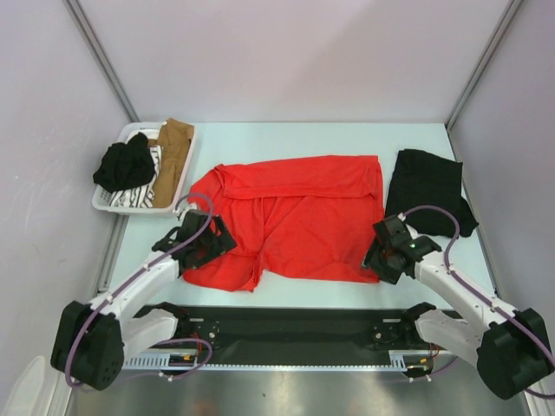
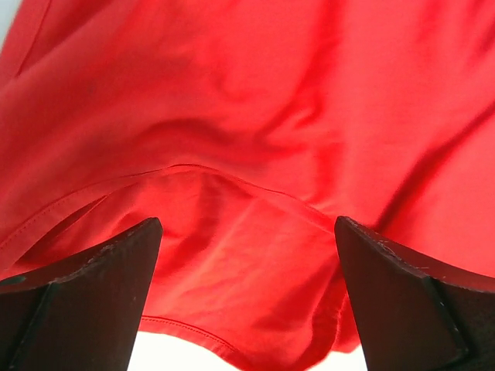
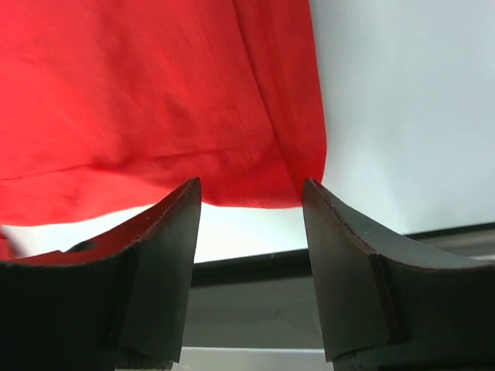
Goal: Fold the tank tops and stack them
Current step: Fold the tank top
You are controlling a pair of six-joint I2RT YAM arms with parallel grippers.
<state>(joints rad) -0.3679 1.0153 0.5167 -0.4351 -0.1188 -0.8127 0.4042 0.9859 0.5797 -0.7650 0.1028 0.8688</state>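
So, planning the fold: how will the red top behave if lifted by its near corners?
Probably floppy: the red top lies wrinkled with a folded-over edge. Likely light, the cloth looks thin. Pushed, it would probably bunch.

Looks like a robot lab cell: plain white panel walls (image 1: 286, 52), aluminium frame posts (image 1: 100, 56), pale tabletop (image 1: 303, 134), black mounting plate (image 1: 295, 325).

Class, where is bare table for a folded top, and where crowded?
Bare: the far table between basket and black tank top, behind the red tank top. Crowded: its near corners, at the left gripper and right gripper.
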